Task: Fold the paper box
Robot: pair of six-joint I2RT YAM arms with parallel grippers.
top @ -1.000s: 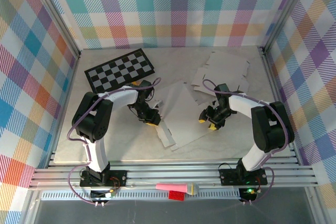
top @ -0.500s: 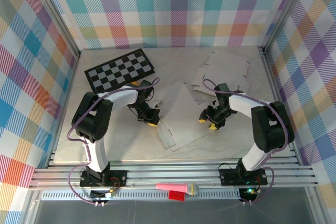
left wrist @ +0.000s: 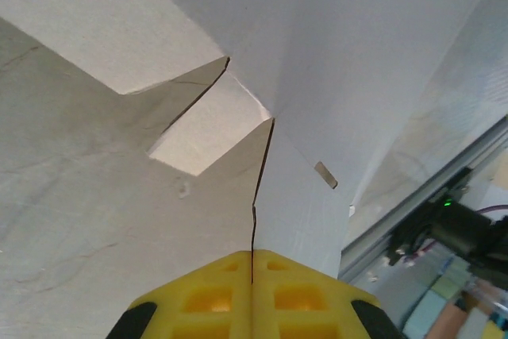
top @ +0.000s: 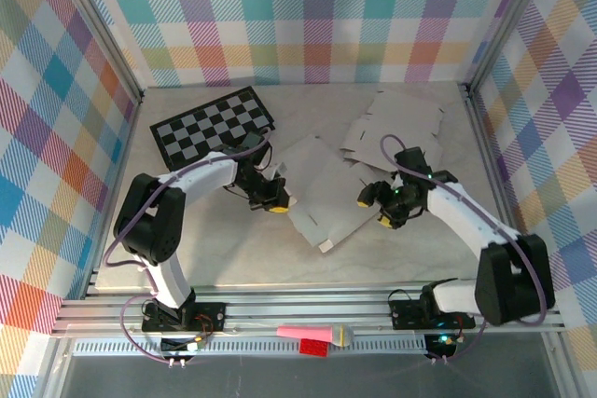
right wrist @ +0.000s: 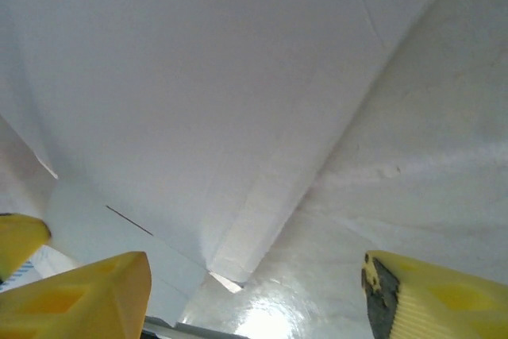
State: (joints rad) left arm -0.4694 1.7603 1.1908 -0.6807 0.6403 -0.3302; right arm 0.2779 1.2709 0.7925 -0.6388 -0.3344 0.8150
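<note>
Your left gripper [top: 272,200] is clamped tight on a flap at the left edge of the paper box [top: 326,195]. In the left wrist view its yellow fingers [left wrist: 309,299] press together with the thin card edge caught in the seam. Your right gripper [top: 376,210] stands wide with nothing between its fingers, just beside the box's right edge. Whether it touches the card, you cannot tell. The box is a white cut sheet, mostly flat, lying mid-table [top: 215,249] between the two arms, and its left side appears lifted. Behind it lie spare blanks [top: 396,123] and a checkerboard [top: 213,123]. The step in hand looks like a first fold, hardly begun. The next move likely calls for the right gripper to steady the opposite side, so the left can turn its flap along the crease without dragging the sheet.
</note>
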